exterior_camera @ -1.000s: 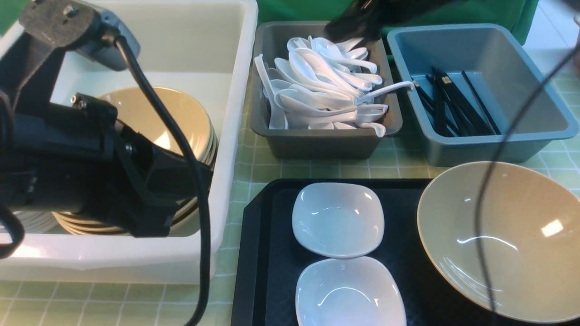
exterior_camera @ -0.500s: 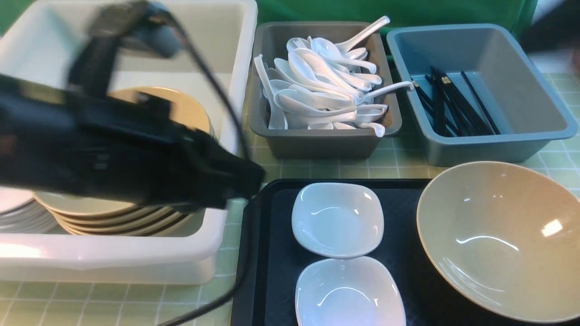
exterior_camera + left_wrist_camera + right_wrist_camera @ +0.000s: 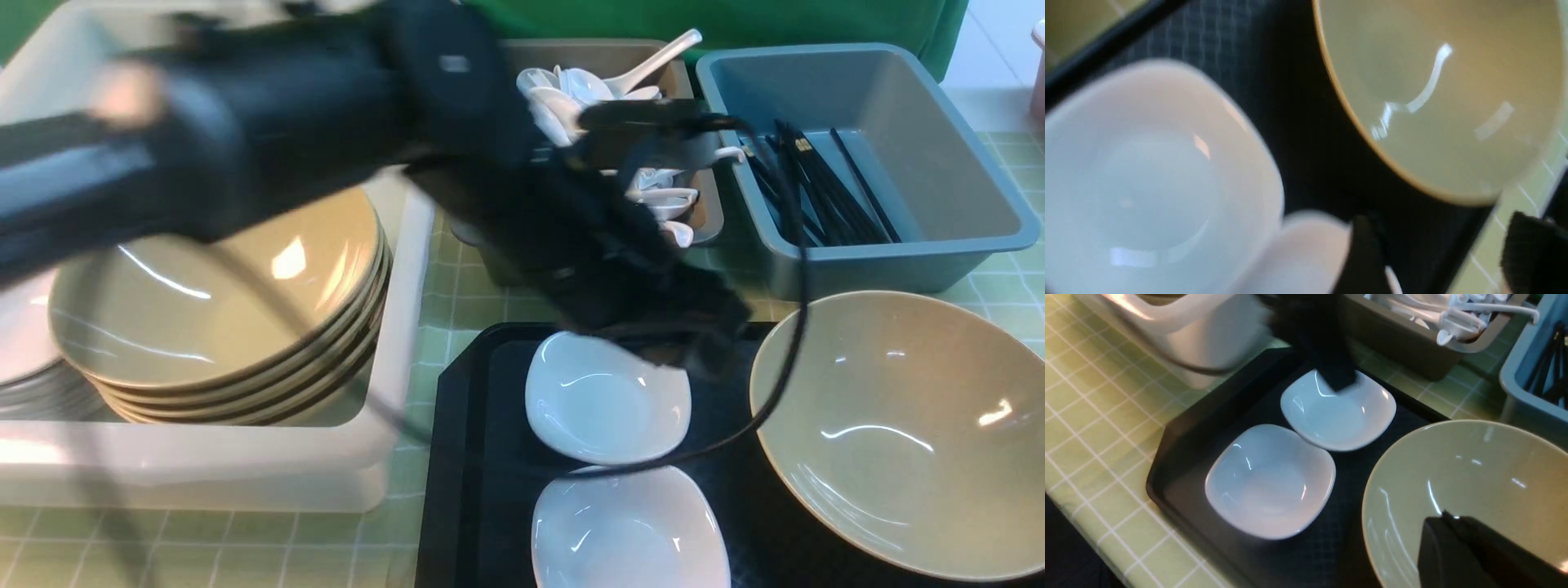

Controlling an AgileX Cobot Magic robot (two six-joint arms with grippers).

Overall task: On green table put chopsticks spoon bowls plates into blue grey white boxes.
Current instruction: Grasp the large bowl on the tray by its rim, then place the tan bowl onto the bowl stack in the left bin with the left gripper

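front view is looking forward and down across the table [image 3: 433,310]; both wrist views are looking closely down at the tray [image 3: 473,457], sharing its plates [image 3: 604,400] and bowl [image 3: 898,433].

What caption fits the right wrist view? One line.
Left end effector at one of two glossy white square dishes on a black tray, beside a wide tan bowl.

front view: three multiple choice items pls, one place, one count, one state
1. Where do the chopsticks lie? A in the blue-grey box; B in the dark grey box; C in the white box.
2. How many white plates sit on the black tray? A one; B two; C three.
3. How does the tan bowl beside the plates stand? A upside down; B on its side; C open side up.
A: the black sticks lie in that box. B: two sit one behind the other. C: its bare inside shows.
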